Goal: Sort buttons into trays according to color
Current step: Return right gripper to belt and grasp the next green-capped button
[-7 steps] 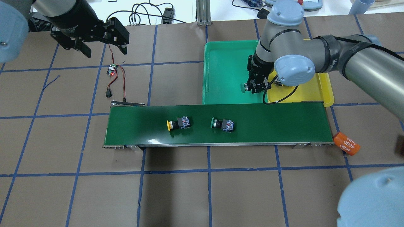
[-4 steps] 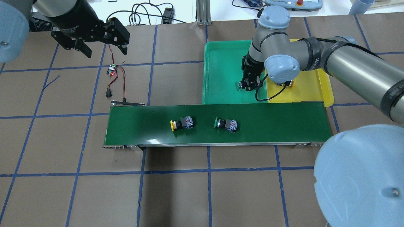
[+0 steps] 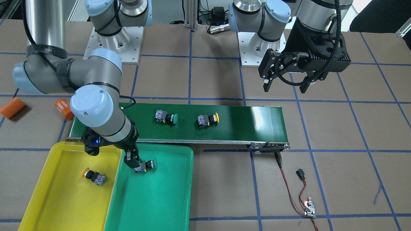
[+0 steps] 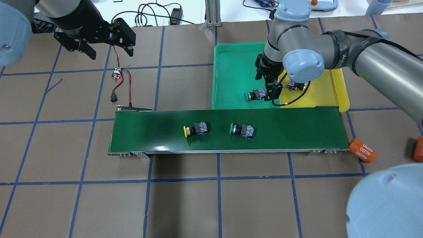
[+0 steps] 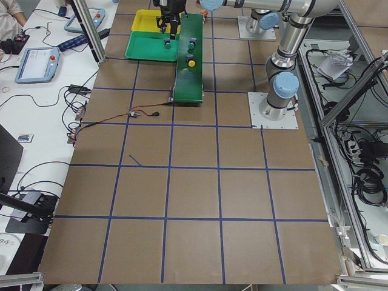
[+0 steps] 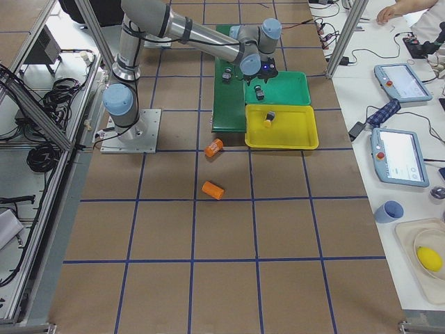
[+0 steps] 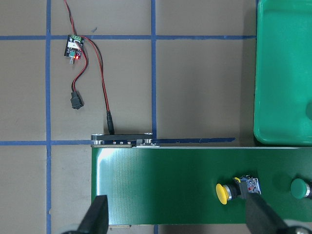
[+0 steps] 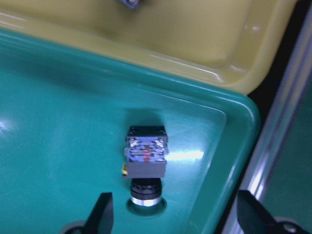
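Observation:
A green button (image 4: 254,96) lies on its side in the green tray (image 4: 231,66), near the wall next to the yellow tray (image 4: 330,94). My right gripper (image 4: 270,90) is open just above it; in the right wrist view the button (image 8: 146,163) lies free between the spread fingers (image 8: 103,214). A yellow button (image 4: 295,86) lies in the yellow tray. On the conveyor belt (image 4: 148,132) lie a yellow button (image 4: 195,129) and a green button (image 4: 243,130). My left gripper (image 4: 109,49) is open and empty, high above the table beyond the belt's left end.
Two orange cylinders (image 4: 363,150) (image 4: 419,153) lie off the belt's right end. A small circuit board with red and black wires (image 4: 116,73) lies on the table beside the belt's left end.
The right gripper let go of the green button, which now lies in the green tray. The two buttons on the belt moved to the right. The left arm stayed still.

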Controlling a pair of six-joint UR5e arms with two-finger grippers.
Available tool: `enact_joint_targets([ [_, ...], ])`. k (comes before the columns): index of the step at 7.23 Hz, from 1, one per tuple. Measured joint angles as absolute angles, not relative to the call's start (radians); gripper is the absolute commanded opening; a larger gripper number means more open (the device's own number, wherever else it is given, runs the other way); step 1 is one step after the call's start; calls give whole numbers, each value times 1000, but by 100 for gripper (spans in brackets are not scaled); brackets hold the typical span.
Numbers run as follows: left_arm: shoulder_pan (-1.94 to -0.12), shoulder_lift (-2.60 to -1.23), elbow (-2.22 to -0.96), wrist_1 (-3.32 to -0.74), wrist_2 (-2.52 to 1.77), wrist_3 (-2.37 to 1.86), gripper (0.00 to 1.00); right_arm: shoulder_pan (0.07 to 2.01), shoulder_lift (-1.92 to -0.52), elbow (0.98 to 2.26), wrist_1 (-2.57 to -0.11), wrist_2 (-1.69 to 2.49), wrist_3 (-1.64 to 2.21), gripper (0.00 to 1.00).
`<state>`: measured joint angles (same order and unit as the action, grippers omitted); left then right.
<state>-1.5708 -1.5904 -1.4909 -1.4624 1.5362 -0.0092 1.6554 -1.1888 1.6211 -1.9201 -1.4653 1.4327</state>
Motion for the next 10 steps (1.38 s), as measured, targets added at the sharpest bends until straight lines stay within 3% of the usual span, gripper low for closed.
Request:
enact_joint_targets([
  [3, -1571, -1591, -1491, -1462, 1536, -9, 100, 1655, -1325, 1722, -1747, -1455, 1528, 100],
  [6, -1571, -1591, -1491, -1462, 1536, -9, 100, 1656, -1354, 1870, -1925, -1450, 1608, 100],
  [10, -1571, -1591, -1492, -1462, 1537, -9, 100, 1703, -1353, 1921, -1971, -1437, 1668, 100],
])
